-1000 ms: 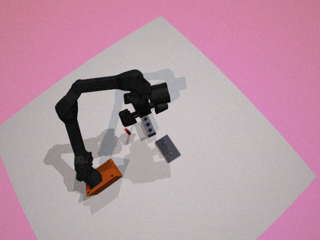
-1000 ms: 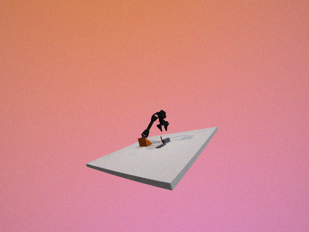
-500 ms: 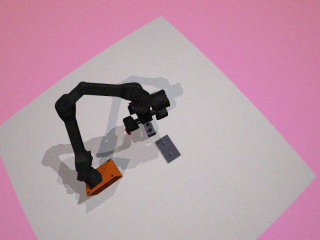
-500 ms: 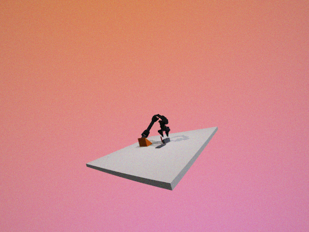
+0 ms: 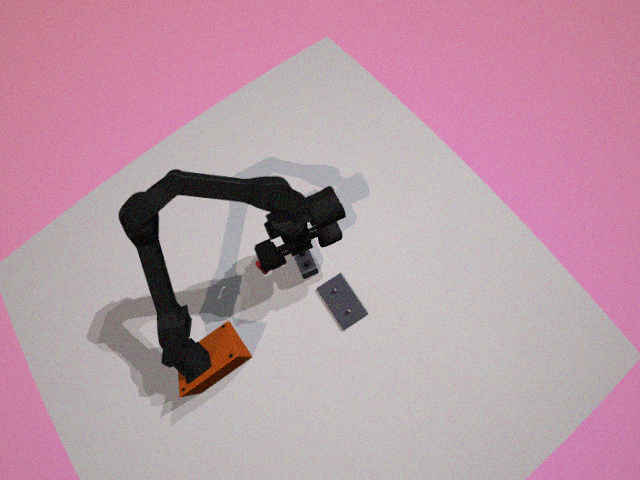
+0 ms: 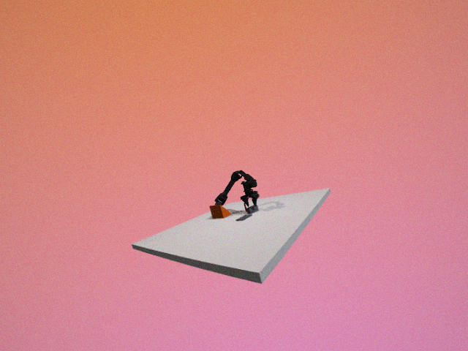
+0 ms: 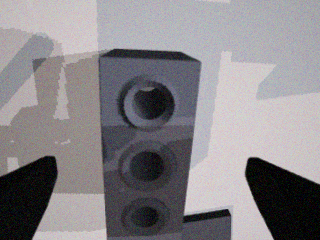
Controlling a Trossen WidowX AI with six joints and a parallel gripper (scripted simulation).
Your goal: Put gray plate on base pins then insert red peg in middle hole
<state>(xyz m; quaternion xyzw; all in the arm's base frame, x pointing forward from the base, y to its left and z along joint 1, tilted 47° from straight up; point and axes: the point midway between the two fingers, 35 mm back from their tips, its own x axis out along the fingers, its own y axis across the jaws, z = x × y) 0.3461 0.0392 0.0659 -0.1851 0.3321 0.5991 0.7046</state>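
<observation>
The gray plate (image 5: 310, 268) (image 6: 252, 208) (image 7: 182, 132), a thick block with three holes in a row, stands on the table beside the base. My gripper (image 5: 299, 244) (image 6: 251, 205) (image 7: 154, 166) is open and empty above the plate, with one finger to each side of it in the wrist view. The flat gray base (image 5: 339, 301) (image 6: 243, 218) (image 7: 207, 230) lies apart from the plate, its two pins bare; only a corner shows in the wrist view. The red peg (image 5: 259, 267) (image 6: 245, 207) stands on the other side of the plate, partly hidden by a finger in the top view.
The orange wedge-shaped block (image 5: 227, 345) (image 6: 216, 212) sits at the arm's foot. The black arm arches over the pale table (image 5: 439, 330) (image 6: 227, 241) and casts shadows around the plate and peg. The table's edges are far from the parts.
</observation>
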